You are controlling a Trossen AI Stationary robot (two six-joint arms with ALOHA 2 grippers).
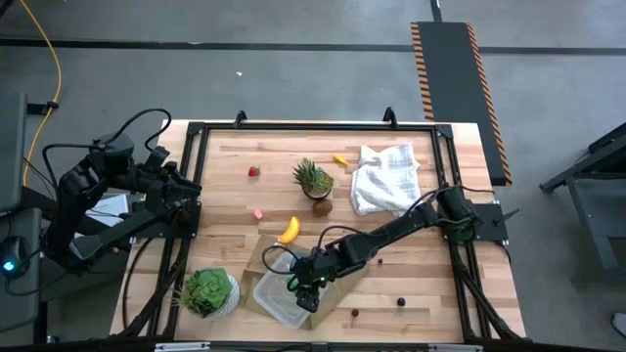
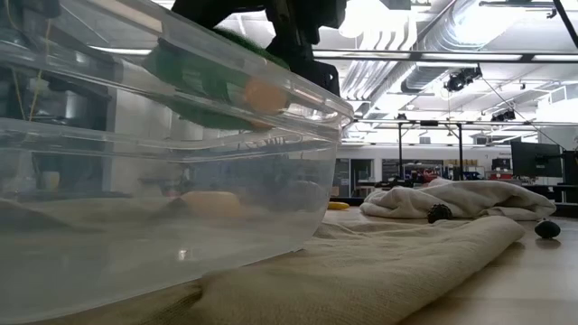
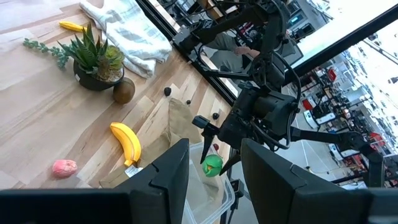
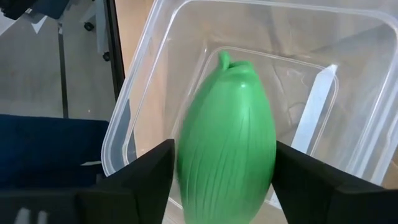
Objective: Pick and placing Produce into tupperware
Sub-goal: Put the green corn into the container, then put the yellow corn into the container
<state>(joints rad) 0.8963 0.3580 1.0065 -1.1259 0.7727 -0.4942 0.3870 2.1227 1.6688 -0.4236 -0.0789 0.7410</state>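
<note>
The green oval (image 4: 227, 143) sits between the fingers of my right gripper (image 4: 225, 186), which is over the clear tupperware (image 4: 348, 74). In the high view this gripper (image 1: 301, 286) hovers above the tupperware (image 1: 279, 303) near the table's near edge. The yellow banana (image 1: 289, 230), pink piece (image 1: 258, 213), red strawberry (image 1: 254, 171), brown kiwi (image 1: 322, 206) and yellow-orange piece (image 1: 340, 158) lie on the wood. My left gripper (image 1: 191, 191) waits open at the table's left edge. My right gripper pinches the green oval by its two long sides (image 4: 186, 155) between both fingers (image 4: 149, 180), coming from above and pointing down into the tupperware. The oval is lifted clear of the box floor, its stem end (image 4: 224, 61) pointing away from the wrist.
The tupperware rests on a flat brown cloth. A leafy plant in a white pot (image 1: 208, 291) stands to its left, a spiky potted plant (image 1: 313, 178) and a white cloth (image 1: 386, 176) farther back. Small dark berries (image 1: 400, 301) lie to the right.
</note>
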